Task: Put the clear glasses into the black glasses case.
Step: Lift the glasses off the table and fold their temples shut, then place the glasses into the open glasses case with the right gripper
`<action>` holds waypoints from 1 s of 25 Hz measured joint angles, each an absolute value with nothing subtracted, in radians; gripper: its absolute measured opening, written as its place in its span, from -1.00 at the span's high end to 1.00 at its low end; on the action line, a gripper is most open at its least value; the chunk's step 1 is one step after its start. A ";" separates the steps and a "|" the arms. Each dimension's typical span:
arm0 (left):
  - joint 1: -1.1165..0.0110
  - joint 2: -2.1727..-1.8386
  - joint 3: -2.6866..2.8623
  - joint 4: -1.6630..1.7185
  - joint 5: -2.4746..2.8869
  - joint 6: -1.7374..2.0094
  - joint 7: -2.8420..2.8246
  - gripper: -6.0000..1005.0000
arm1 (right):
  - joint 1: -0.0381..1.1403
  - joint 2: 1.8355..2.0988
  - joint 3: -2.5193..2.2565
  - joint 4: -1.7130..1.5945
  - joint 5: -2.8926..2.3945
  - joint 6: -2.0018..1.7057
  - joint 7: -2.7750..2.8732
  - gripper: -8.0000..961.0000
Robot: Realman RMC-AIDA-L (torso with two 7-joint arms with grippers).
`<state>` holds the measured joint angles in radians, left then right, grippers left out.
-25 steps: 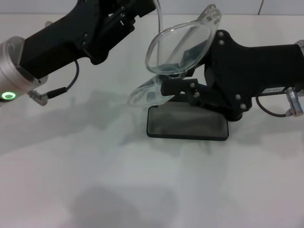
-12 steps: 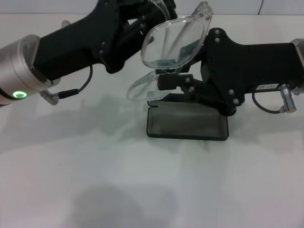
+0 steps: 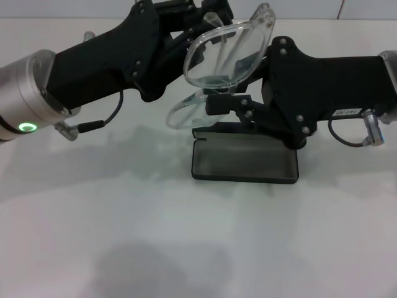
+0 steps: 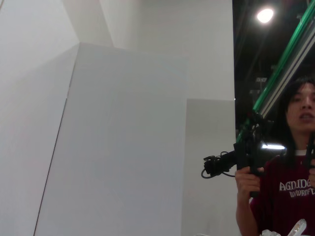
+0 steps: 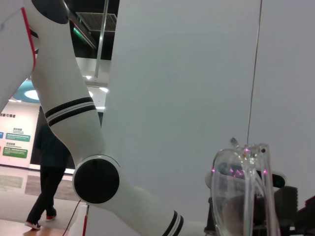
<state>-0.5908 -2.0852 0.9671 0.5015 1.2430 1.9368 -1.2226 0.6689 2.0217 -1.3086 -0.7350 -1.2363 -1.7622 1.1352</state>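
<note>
The clear glasses (image 3: 224, 54) hang tilted in the air above the table, one lens up and the other lens (image 3: 186, 112) lower. My right gripper (image 3: 218, 104) comes in from the right and is shut on their lower part. The glasses (image 5: 245, 189) show edge-on in the right wrist view. My left gripper (image 3: 197, 25) reaches in from the left, right against the glasses' upper left side, where a clear arm curves past it. The black glasses case (image 3: 245, 162) lies open on the white table, straight below the glasses, grey lining up. Its lid is mostly hidden behind the right gripper.
The white table (image 3: 124, 236) spreads out in front of and to the left of the case. Both arms crowd the space above the case. A person (image 4: 290, 187) holding a camera rig shows in the left wrist view.
My left arm has swung right and closed in on the glasses' upper left side. The right gripper has shifted slightly left with the glasses. The case has not moved.
</note>
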 joint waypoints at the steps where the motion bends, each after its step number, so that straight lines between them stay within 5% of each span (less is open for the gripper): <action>1: -0.590 -2.086 0.967 0.502 1.243 1.937 -1.223 0.64 | 0.669 2.022 -1.309 -0.735 -1.236 -1.762 1.135 0.76; 25: -0.596 -2.087 0.957 0.496 1.244 1.929 -1.210 0.64 | 0.669 2.025 -1.310 -0.726 -1.233 -1.761 1.136 0.76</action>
<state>-0.5964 -2.0866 0.9565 0.4960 1.2444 1.9287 -1.2096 0.6693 2.0248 -1.3098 -0.7259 -1.2332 -1.7609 1.1356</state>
